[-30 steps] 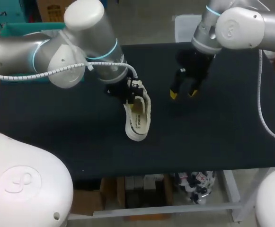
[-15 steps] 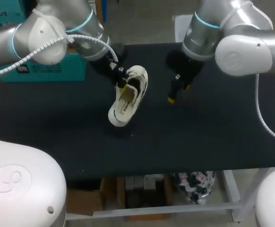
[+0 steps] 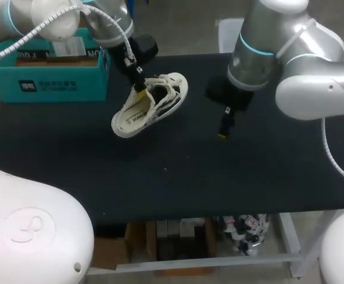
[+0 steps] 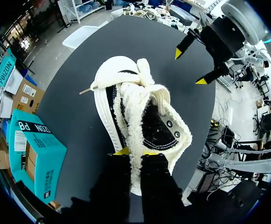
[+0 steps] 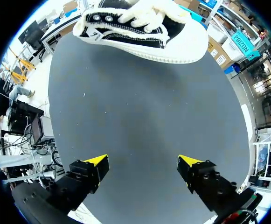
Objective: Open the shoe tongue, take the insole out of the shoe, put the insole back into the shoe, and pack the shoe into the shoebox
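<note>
A cream fleece-lined shoe with black sides (image 3: pixel 151 106) hangs tilted above the black table (image 3: pixel 248 177), toe toward the back right. My left gripper (image 3: pixel 138 86) is shut on the side of its collar. In the left wrist view the yellow tips pinch the fuzzy collar (image 4: pixel 135 151), and the shoe (image 4: pixel 140 100) stretches ahead, laces at its far end. My right gripper (image 3: pixel 223 127) hovers to the right of the shoe. It stands open and empty (image 5: pixel 142 165), with the shoe (image 5: pixel 144 32) well ahead of it. The teal shoebox (image 3: pixel 47 68) stands open at the back left.
The shoebox (image 4: pixel 32 154) sits just left of the held shoe, close to the table's back-left corner. My right gripper (image 4: pixel 190 66) shows ahead of the shoe in the left wrist view. Bare black tabletop (image 5: pixel 140 112) spreads under the right gripper.
My left arm has lifted the shoe and carried it back and to the left toward the box, turning it so the toe points to the back right. The right gripper shifted slightly and stayed open.
</note>
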